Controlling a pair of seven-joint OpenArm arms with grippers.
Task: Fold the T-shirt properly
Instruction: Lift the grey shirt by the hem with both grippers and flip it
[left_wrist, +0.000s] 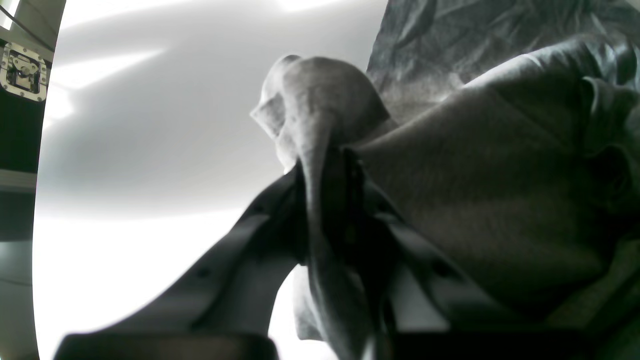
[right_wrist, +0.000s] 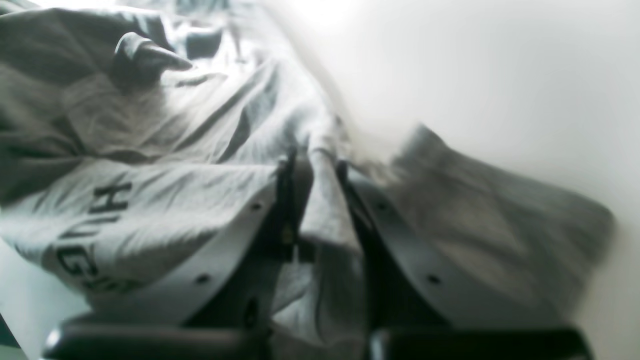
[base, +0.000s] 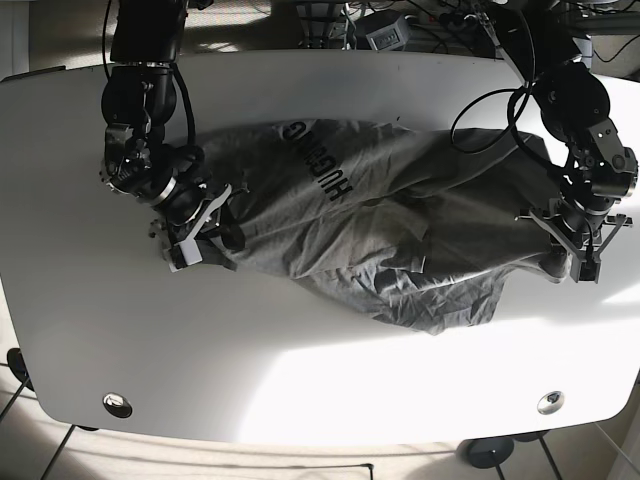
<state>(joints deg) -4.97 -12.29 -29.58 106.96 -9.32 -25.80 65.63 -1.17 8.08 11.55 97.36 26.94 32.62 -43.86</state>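
We see the grey T-shirt (base: 390, 235) spread across the middle of the white tabletop (base: 300, 370), crumpled and heavily creased, with dark printed lettering (base: 318, 160) facing up near the far edge. Its near hem bunches into loose folds. The left tool (left_wrist: 330, 165) is clamped on a bunched fold of the T-shirt at the base view's right end; the right tool (right_wrist: 312, 165) is clamped on the fabric at the opposite end. Bright sunlight washes the near tabletop. Cables (base: 480, 110) and equipment (base: 385, 28) lie beyond the far edge.
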